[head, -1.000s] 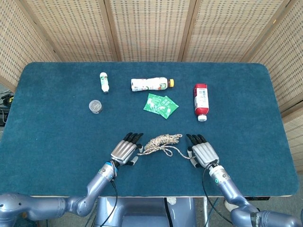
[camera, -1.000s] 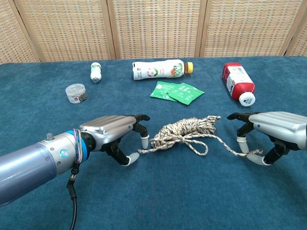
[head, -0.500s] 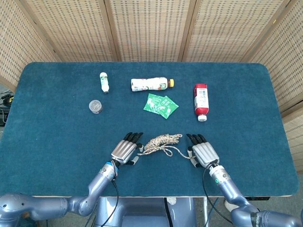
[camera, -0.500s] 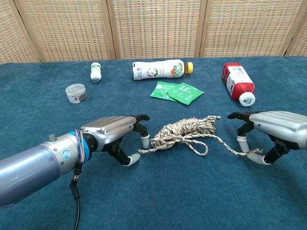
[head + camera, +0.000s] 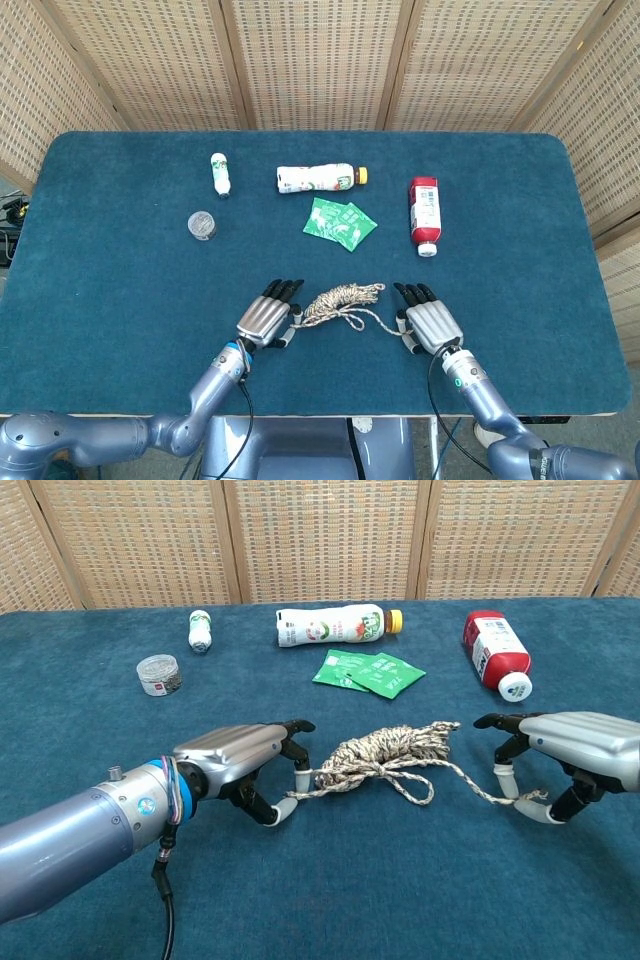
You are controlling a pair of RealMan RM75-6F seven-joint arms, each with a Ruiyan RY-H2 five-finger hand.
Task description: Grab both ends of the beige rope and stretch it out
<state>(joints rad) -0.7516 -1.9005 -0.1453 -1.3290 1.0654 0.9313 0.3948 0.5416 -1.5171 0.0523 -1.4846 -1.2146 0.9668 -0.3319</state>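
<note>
Beige rope point(image 5: 385, 755), soft, light and limp, lies bundled between the hands, each thin end pinched: left hand point(image 5: 240, 765), right hand point(image 5: 565, 750).

Right hand point(image 5: 580, 755) partly beyond chest view's right edge.

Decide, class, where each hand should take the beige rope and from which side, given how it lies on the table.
Probably the beige rope is best taken by its two loose tails, not the bunched middle. The left hand comes from the left, the right hand from the right, pinching low, since the tails lie flat on the table.
</note>
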